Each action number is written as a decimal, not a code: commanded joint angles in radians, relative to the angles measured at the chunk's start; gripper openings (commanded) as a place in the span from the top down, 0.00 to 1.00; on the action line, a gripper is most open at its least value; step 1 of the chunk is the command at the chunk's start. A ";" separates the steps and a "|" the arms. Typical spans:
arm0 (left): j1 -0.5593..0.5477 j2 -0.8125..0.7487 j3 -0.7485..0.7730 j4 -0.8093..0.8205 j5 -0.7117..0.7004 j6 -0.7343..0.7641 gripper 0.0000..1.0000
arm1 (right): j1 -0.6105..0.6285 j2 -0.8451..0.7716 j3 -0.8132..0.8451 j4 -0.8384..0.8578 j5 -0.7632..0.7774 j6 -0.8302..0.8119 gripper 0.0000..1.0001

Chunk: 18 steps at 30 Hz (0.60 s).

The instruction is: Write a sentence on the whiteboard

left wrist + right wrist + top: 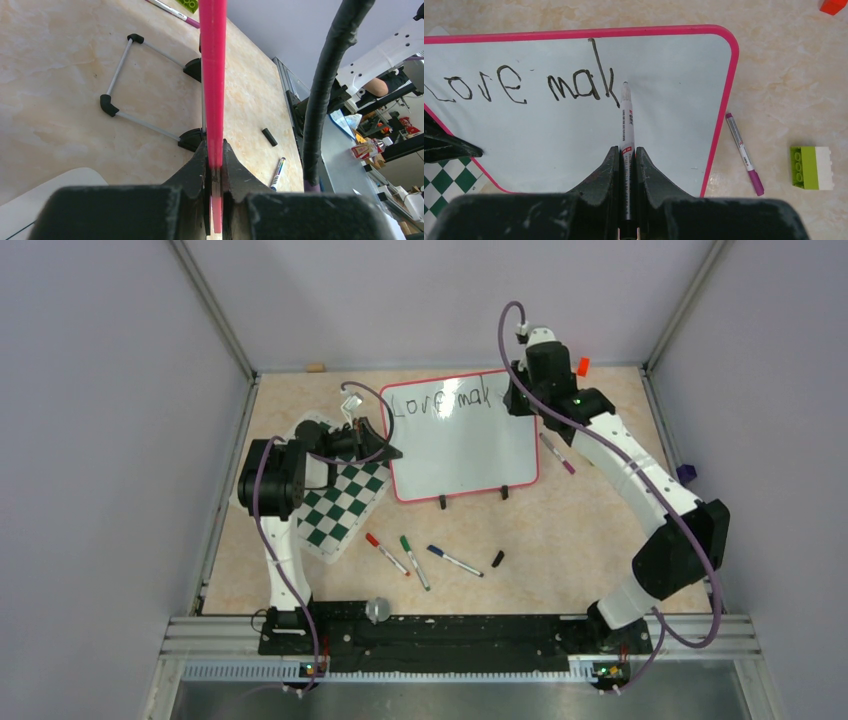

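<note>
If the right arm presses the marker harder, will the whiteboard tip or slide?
Unlikely: the left gripper clamps the whiteboard by its red frame. Its wire stand looks light, so unheld it might slide. The glossy face likely lets the marker skid.

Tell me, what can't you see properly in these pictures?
Top view: the right arm covers where the sentence continues on the whiteboard.
Left wrist view: the whiteboard is edge-on, so no writing shows.
Right wrist view: the right gripper hides the back of the marker.
</note>
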 commanded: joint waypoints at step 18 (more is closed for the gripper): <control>-0.008 -0.027 0.026 0.120 0.025 0.037 1.00 | 0.004 0.047 0.059 0.037 -0.016 0.023 1.00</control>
